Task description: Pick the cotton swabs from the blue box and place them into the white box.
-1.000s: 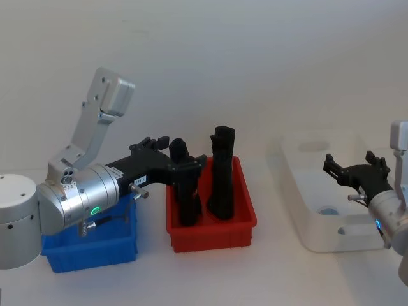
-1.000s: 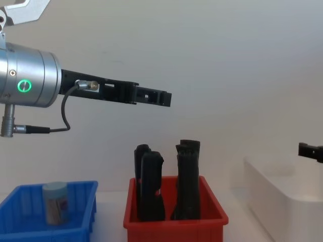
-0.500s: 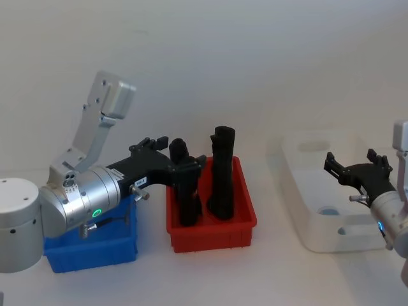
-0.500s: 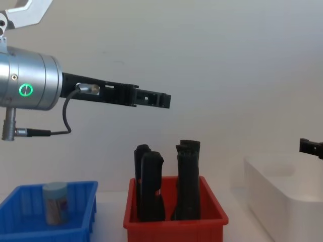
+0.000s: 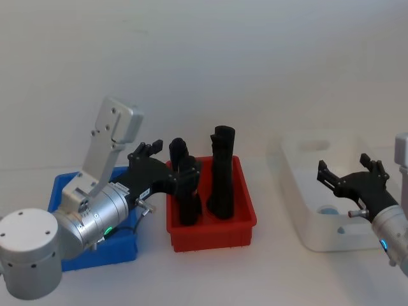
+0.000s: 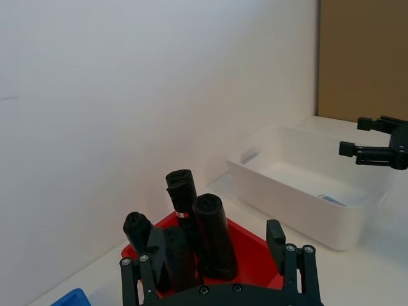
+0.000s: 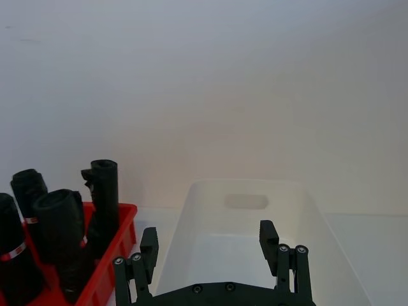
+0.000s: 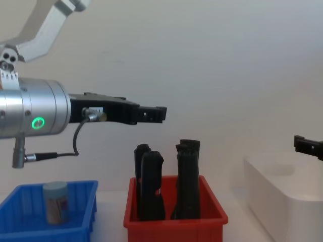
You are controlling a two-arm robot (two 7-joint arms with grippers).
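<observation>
One cotton swabs jar [image 8: 54,202] in blue box [image 8: 30,233], left pincer [image 8: 157,114] spread above-right of it, right pincer [image 5: 344,164] spread

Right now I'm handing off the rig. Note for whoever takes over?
Left gripper: open, empty, held high by the red bin and blue box.
Right gripper: open, empty, over the white box.
Done: a pale blue lid shows inside the white box, likely one jar delivered.
To do: one cotton swab jar stands upright in the blue box; move it across.
</observation>
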